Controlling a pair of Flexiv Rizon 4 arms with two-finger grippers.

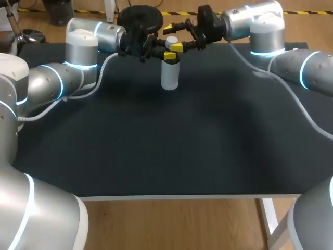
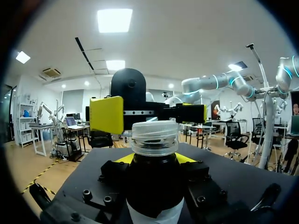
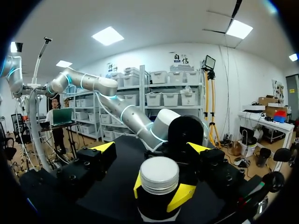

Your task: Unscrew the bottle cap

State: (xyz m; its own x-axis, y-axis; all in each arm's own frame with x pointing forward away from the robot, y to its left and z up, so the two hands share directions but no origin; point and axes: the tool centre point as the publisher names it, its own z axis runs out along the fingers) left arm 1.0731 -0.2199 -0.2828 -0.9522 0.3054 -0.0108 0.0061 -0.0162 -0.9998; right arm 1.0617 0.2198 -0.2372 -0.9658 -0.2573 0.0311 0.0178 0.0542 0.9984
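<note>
Black table (image 1: 156, 146): L hand (image 2: 155, 159) tight on bottle (image 1: 170, 77) neck, R hand (image 3: 152, 148) wide apart round cap (image 3: 159, 175).

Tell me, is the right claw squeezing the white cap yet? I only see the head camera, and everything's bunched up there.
Observer: Not yet. The right wrist view shows the right gripper open, with its fingers wide apart on either side of the cap and neither touching it.
Operator: So is anything holding the bottle?
Observer: Yes. In the left wrist view the left gripper is shut on the bottle just below the cap, with one yellow tip on each side.
</note>
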